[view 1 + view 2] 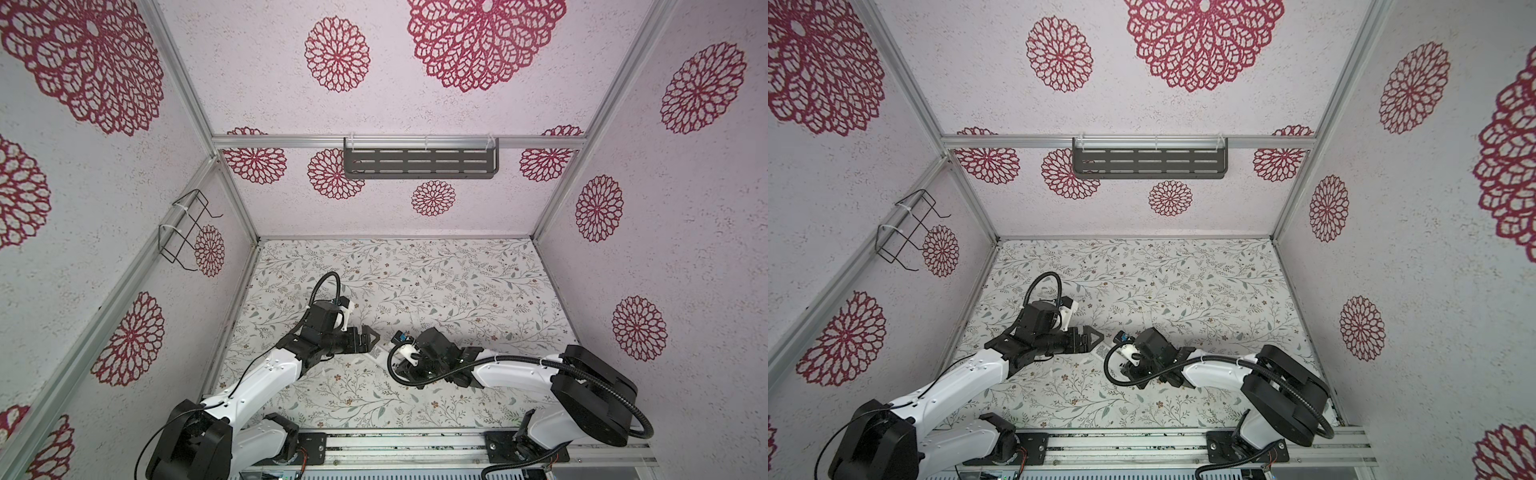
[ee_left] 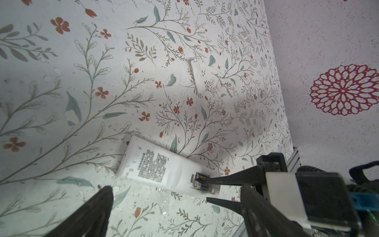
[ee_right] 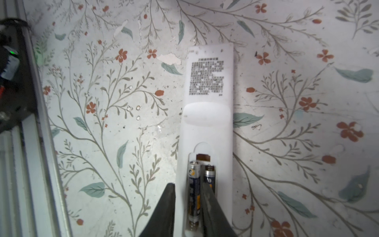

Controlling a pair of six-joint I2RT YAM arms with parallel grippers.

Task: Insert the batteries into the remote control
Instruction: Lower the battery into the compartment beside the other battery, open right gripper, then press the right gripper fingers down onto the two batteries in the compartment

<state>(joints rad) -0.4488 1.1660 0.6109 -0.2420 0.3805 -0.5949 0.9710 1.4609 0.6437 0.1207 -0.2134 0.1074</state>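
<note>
Two batteries (image 3: 194, 184) in remote control (image 3: 207, 119), back label (image 3: 206, 78) print illegible

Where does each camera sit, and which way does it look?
Top views: high at the front, looking down at the table; both arms show.
Left wrist: on its arm, facing the remote control; both own fingers and the right gripper show.
Right wrist: above the right gripper, facing the batteries.
Both wrist views share the remote control.
</note>
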